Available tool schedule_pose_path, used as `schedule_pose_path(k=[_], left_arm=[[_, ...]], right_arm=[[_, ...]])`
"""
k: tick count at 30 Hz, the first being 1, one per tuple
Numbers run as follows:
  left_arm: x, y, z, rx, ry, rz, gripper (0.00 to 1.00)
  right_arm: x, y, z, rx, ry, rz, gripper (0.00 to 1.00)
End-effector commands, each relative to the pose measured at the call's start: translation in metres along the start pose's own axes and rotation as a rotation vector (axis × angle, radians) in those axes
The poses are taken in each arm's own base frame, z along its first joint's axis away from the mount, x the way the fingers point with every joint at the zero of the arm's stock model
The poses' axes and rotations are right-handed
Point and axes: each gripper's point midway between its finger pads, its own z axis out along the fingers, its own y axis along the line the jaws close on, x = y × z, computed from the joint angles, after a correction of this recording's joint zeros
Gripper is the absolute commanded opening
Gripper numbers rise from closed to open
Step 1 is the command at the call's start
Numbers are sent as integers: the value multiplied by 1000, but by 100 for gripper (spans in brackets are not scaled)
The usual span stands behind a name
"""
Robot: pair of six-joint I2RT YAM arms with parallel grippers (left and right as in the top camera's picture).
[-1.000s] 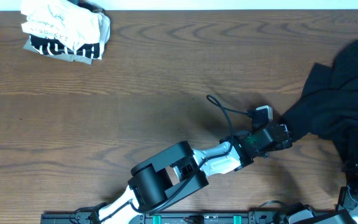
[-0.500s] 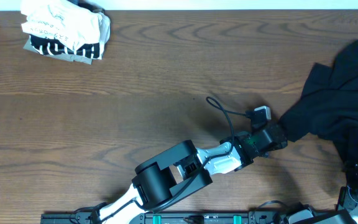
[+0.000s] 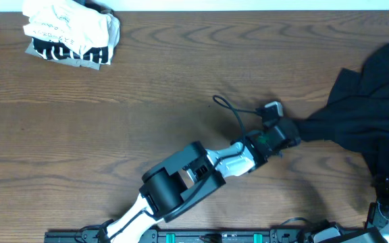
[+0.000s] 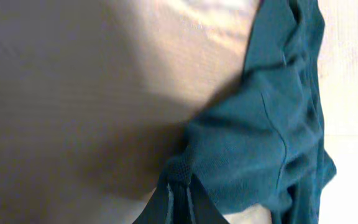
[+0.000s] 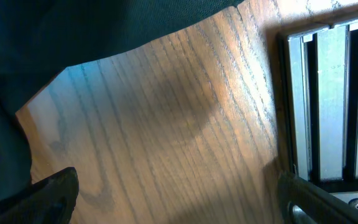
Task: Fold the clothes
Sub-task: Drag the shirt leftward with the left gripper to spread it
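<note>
Overhead: black shirt [image 3: 370, 115], crumpled at the bench's [image 3: 147, 101] right edge, unfolded; one corner clamped in left claw [image 3: 294, 129]. White bundle [image 3: 69, 34] far left.
Left wrist: fabric pinched between the closed fingers [image 4: 178, 202].
Right wrist: claw wide open.
Progress: folding not begun, all folds remaining.

White lettered bundle [image 3: 71, 37] on wooden table [image 3: 147, 88]

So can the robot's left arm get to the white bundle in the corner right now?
Probably not right away. The left gripper looks shut on an edge of the black shirt, and the white bundle lies far across the bare table. Nothing blocks the path.
</note>
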Motion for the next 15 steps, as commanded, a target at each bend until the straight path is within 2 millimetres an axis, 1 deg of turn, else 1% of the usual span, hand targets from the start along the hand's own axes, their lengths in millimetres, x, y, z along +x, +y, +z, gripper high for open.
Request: schedule_pose_path(k=[1, 5, 8, 12, 15], left_arm=[[-27, 20, 6, -49, -35, 11, 6], [-61, 54, 4, -141, -57, -33, 6], [-83, 75, 1, -185, -46, -76, 6], [-120, 107, -7, -236, -47, -151, 6], [-150, 135, -17, -286, -68, -210, 6]], right_arm=[[-2, -3, 0, 10, -7, 3, 99], [-2, -3, 0, 10, -7, 3, 99], [-1, -4, 0, 15, -1, 4, 99], [4, -9, -1, 35, 20, 7, 99], [8, -12, -1, 46, 33, 4, 99]])
